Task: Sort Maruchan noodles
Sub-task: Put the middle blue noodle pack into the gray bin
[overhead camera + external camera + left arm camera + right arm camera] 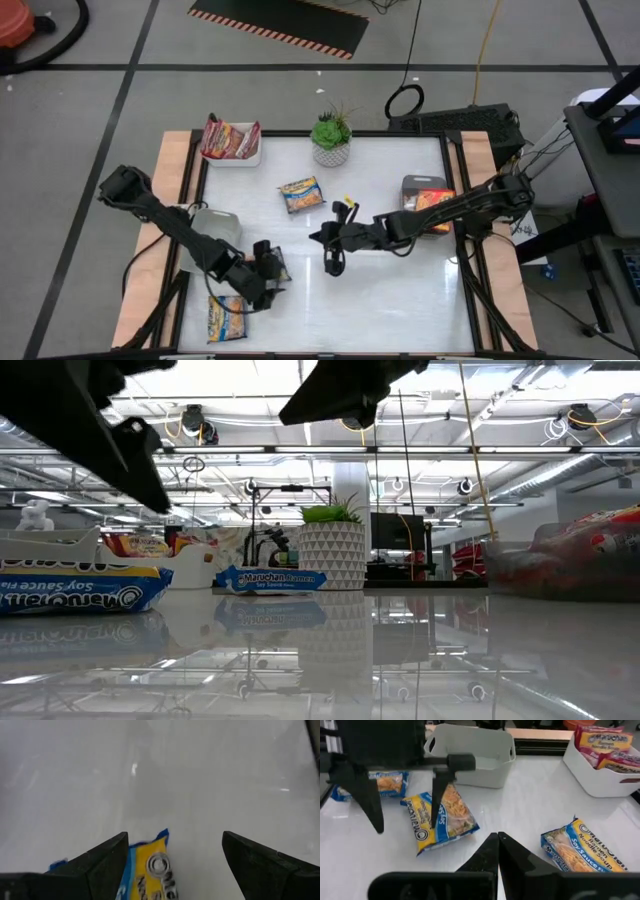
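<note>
Glossy white table (400, 290) with wooden side rails. Resting directly on it: three blue-yellow noodle packets (300, 194), (226, 318) and (271, 262); potted plant (331, 138); white tray (232, 156), second white tray (216, 222), grey tray (420, 185).

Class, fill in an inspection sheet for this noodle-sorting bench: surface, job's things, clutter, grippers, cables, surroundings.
Surface: white tabletop, glossy.
Job's things: blue-yellow packets loose at centre, front left and under the left gripper; red packets in the white tray; orange packet in the grey tray.
Clutter: potted plant; empty white bin.
Grippers: left gripper open over a packet; right gripper shut, empty.
Cables: black loop on the floor.
Surroundings: lab room, nobody seen.
</note>
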Action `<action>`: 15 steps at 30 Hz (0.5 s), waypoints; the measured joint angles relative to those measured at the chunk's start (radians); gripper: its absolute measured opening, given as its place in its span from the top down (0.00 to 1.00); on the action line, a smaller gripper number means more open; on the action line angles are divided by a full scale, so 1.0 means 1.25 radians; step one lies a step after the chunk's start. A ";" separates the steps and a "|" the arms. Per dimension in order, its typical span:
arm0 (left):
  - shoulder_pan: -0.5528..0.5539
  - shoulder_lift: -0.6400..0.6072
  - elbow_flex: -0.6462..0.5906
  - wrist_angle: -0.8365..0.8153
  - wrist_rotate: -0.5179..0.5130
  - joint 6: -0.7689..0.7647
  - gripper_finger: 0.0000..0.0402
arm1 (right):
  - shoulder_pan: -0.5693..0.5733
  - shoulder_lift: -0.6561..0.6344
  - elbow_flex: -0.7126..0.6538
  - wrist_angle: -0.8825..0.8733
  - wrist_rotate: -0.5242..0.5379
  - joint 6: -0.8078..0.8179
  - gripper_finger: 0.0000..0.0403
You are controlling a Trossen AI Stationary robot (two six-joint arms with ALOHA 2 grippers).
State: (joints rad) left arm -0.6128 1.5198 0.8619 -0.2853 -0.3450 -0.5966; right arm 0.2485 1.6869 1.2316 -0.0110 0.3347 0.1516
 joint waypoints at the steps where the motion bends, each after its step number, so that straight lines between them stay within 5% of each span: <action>1: -0.006 -0.020 0.000 -0.019 -0.002 -0.008 0.19 | 0.000 -0.001 0.000 -0.001 0.001 0.005 1.00; 15: -0.097 -0.139 0.000 -0.087 -0.097 -0.062 0.19 | 0.000 0.000 0.003 -0.014 -0.032 0.073 1.00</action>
State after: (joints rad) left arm -0.7337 1.3459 0.8621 -0.3946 -0.4667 -0.6747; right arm 0.2486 1.6863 1.2359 -0.0289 0.2942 0.2431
